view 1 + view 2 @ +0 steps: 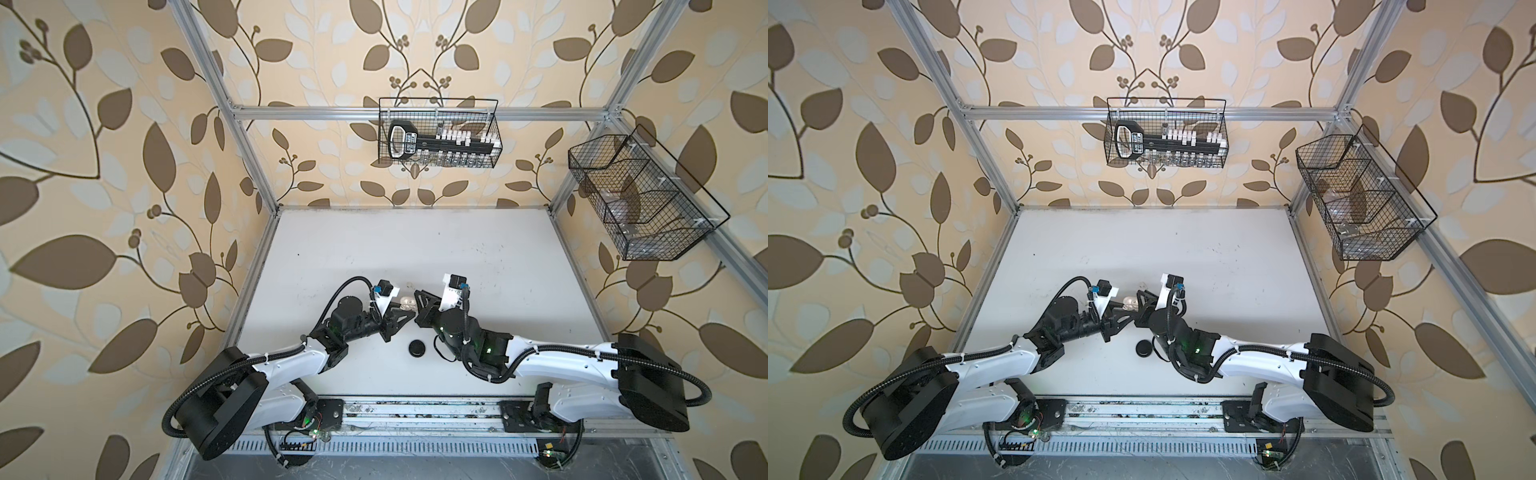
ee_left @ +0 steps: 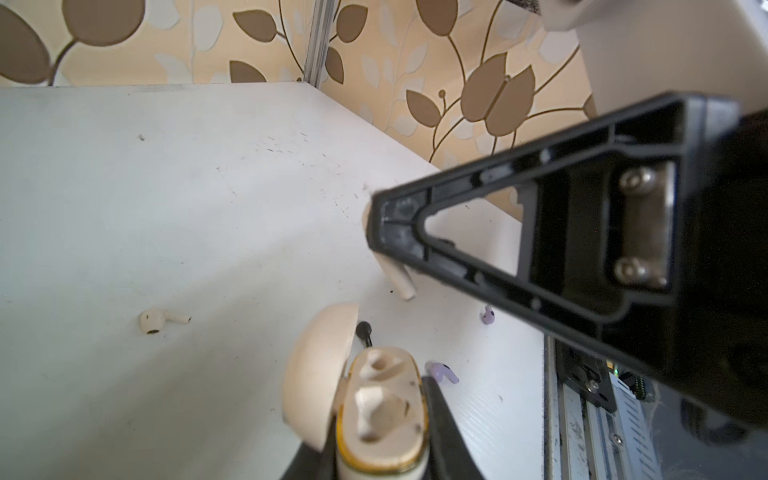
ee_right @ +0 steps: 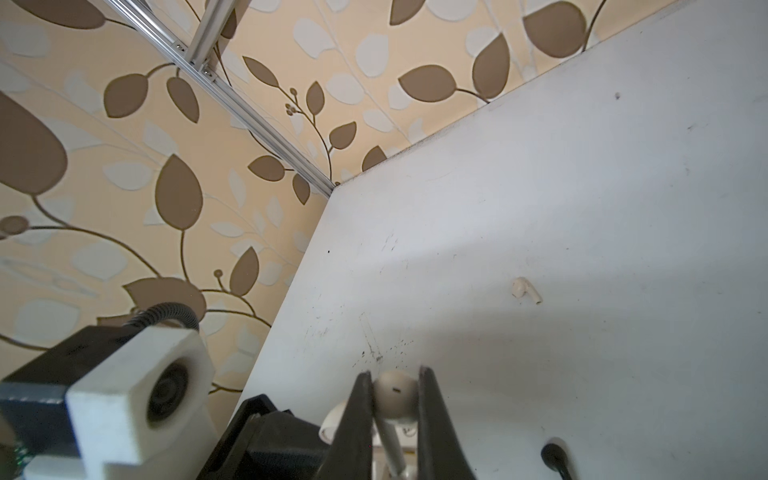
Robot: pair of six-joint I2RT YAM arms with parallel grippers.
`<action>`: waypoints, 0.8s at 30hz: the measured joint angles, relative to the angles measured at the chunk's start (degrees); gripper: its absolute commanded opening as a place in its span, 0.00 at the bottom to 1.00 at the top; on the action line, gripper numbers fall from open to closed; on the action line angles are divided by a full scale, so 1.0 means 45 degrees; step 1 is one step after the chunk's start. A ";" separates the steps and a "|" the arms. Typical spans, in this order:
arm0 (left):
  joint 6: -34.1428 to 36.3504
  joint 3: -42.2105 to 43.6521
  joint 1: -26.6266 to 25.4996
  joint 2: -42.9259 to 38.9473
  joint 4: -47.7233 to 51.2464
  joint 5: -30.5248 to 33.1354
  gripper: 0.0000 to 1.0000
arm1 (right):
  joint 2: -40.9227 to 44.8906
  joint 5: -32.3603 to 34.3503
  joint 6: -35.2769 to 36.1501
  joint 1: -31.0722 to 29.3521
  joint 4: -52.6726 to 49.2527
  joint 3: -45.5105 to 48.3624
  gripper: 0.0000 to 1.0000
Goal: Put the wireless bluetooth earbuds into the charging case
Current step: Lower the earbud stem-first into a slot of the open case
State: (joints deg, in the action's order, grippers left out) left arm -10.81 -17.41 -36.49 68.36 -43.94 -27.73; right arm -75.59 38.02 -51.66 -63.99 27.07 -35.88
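My left gripper (image 2: 380, 401) is shut on the cream-white charging case (image 2: 380, 432), whose lid (image 2: 316, 374) stands open over two empty sockets. Just above the case, my right gripper (image 3: 395, 374) is shut on a white earbud (image 3: 395, 399) with its stem (image 2: 401, 280) pointing down at the case. In both top views the two grippers meet at the case (image 1: 407, 302) (image 1: 1130, 302) mid-table. A second white earbud (image 2: 160, 321) (image 3: 524, 289) lies loose on the table. Two lavender earbuds (image 2: 444, 372) (image 2: 488, 316) and a black earbud (image 2: 365, 332) lie near the case.
A round black case (image 1: 417, 347) sits on the table between the two arms, nearer the front. Wire baskets hang on the back wall (image 1: 438, 133) and the right wall (image 1: 640, 199). An aluminium rail (image 1: 415, 411) runs along the table's front edge.
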 measured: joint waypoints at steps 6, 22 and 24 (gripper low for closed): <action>-0.0364 -0.0180 -0.0078 0.0359 -0.0500 0.0019 0.00 | 0.0024 0.0418 -0.0136 -0.0408 0.0573 0.0126 0.09; -0.0991 -0.0257 -0.0243 0.0461 -0.0952 0.0010 0.00 | -0.0413 0.0894 -0.0364 -0.0758 0.1574 0.0126 0.10; -0.1020 -0.0257 -0.0243 0.0325 -0.0952 -0.0010 0.00 | -0.0491 0.0899 -0.0384 -0.0758 0.1617 0.0126 0.10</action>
State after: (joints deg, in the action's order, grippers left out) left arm -15.40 -18.57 -37.58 69.82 -48.23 -27.77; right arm -77.80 42.06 -53.39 -67.40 34.35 -35.31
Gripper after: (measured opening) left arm 0.250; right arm 0.137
